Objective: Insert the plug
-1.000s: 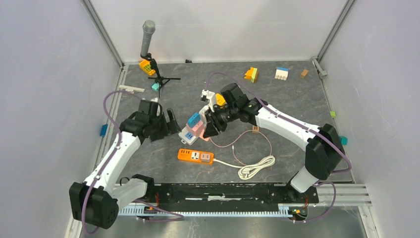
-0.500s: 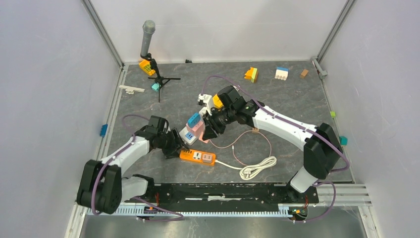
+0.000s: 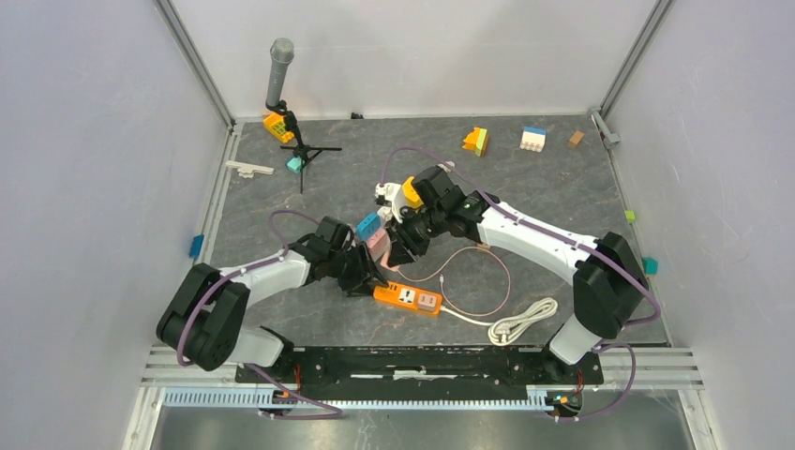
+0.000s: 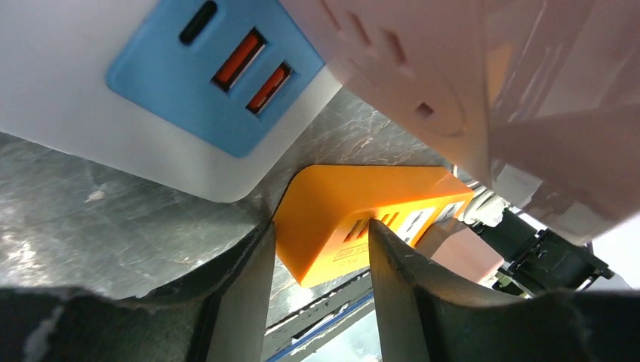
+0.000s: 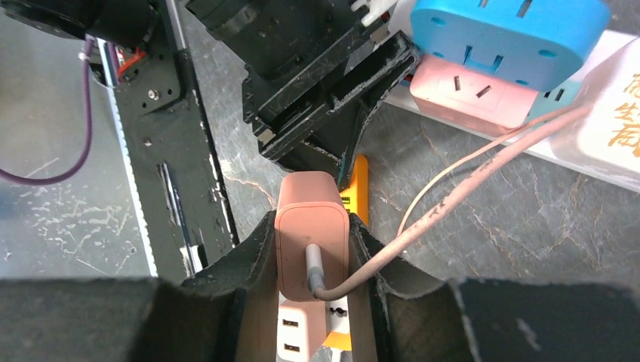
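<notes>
Looking down from above, the tips of the left jaws were too small and dark to pick out from the right jaws just beside them. Close in, one end of the orange power strip (image 4: 355, 219) lay between the left jaws, but whether they pinched it I could not tell. Its far end showed just clear of the blurred pink part of the socket block (image 4: 423, 75). Between the right jaws, the pink plug (image 5: 312, 226) hid its own prongs and most of the strip beneath.

Dark marbled table (image 3: 562, 197), cluttered.
Orange power strip (image 3: 408, 298), coiled white cord (image 3: 514, 324), 3 toy blocks (image 3: 532, 139) far right.
</notes>
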Tool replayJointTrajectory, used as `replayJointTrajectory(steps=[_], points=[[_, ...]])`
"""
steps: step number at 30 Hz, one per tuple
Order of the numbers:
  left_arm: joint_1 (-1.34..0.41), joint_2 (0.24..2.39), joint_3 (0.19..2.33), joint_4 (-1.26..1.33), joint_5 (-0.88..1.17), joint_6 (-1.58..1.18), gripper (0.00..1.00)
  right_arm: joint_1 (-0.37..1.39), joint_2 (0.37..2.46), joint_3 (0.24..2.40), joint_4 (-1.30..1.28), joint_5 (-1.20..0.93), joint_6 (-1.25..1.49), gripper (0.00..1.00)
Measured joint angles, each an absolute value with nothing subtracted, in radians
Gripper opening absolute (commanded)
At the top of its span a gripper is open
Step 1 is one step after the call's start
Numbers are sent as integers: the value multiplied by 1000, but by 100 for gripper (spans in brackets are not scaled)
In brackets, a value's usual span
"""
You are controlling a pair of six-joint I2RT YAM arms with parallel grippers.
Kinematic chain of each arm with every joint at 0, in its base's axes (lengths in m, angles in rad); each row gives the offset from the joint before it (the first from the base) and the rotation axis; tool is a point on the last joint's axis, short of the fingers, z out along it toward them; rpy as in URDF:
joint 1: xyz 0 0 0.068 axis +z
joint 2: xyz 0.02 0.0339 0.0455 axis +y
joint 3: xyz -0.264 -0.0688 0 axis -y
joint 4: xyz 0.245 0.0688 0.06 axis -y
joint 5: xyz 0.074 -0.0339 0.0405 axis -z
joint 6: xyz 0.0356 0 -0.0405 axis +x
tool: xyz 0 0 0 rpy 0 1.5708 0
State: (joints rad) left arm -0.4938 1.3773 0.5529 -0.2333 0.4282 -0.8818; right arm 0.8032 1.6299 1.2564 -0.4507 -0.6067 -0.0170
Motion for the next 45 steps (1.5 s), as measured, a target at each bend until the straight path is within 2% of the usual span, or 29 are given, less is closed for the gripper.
replayJointTrajectory(steps=[9, 14, 20, 29, 45], points=[[-526, 1390, 596, -237, 403, -928, 67, 804, 1630, 1203, -491, -546, -58, 0], [-517, 1296, 644, -333, 338, -919, 79, 813, 1630, 1169, -493, -513, -70, 0], [-480, 1132, 749, -515, 157, -851, 99, 840, 1630, 1143, -495, -467, -81, 0], [-476, 973, 880, -646, -76, -727, 100, 893, 1630, 1132, -499, -390, -80, 0], [-472, 982, 895, -711, -149, -662, 100, 959, 1630, 1089, -513, -318, -54, 0]])
